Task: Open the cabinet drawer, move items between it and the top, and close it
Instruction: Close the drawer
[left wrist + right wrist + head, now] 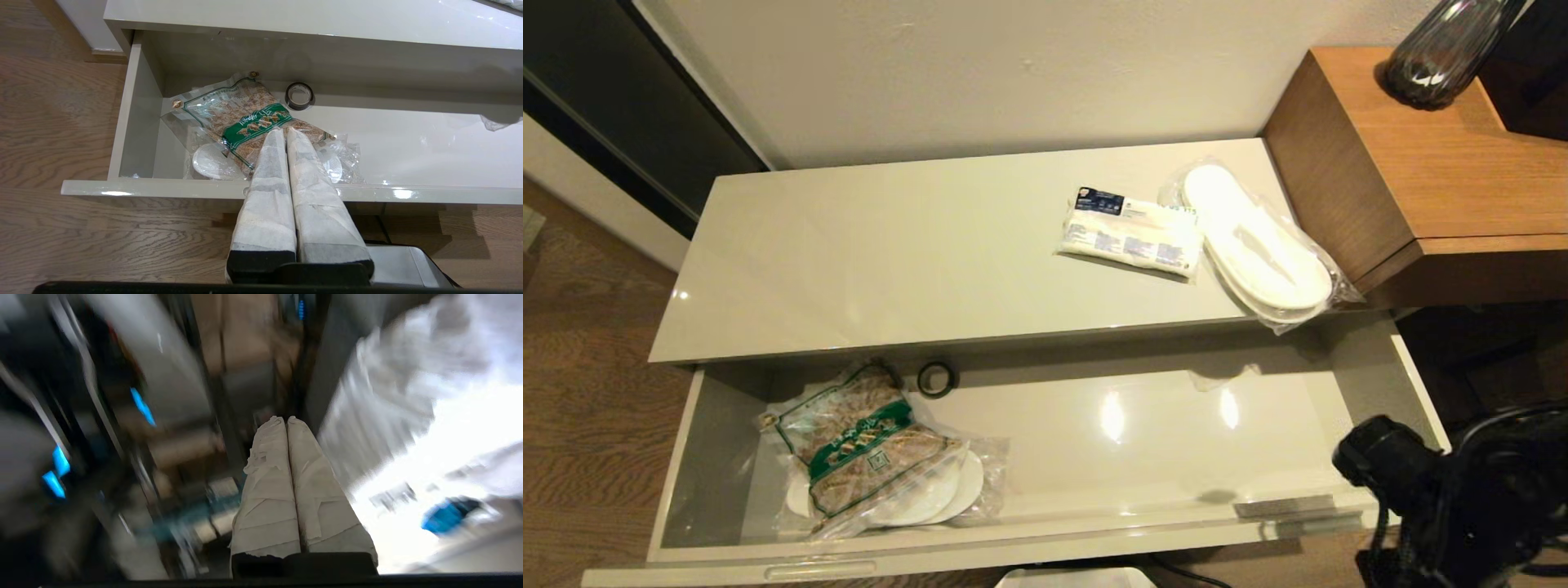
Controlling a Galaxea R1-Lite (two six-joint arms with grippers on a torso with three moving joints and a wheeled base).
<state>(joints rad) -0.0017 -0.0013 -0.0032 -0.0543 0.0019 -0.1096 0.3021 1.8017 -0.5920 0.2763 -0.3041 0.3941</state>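
The long, shallow, glossy beige-grey cabinet drawer (1307, 425) stands pulled fully out below the long glossy cream-beige top (890, 253) of the low cabinet, with a slim recessed handle slot (821, 569) showing along its front edge. Most of its floor is bare and reflects two ceiling lights. At the drawer's left end lies a clear bag with a green label and brown contents (866, 449), resting over some flat white rounded pieces in clear wrap that are mostly covered by it. Just behind the bag, against the drawer's back wall, sits a small black ring (937, 379).

Above the drawer's right half, on the top, lie the flat white rectangular packet with a dark blue label (1131, 234) and, just beside it, the pair of flat white slippers in clear plastic wrap (1258, 245). The wrap's near corner overhangs the top's front edge above the drawer. The slippers lie beside a taller brown wood-grain block (1421, 163), which carries a dark ribbed glass vase (1441, 53) cut off by the frame.

The left gripper (284, 132) hovers in front of the drawer's left end, its cloth-wrapped fingers (269, 179) pressed together and empty. The right gripper (287, 421) is likewise clenched on nothing; its surroundings are smeared beyond reading. In the head view only a dark arm body (1462, 490) appears by the drawer's right front corner.
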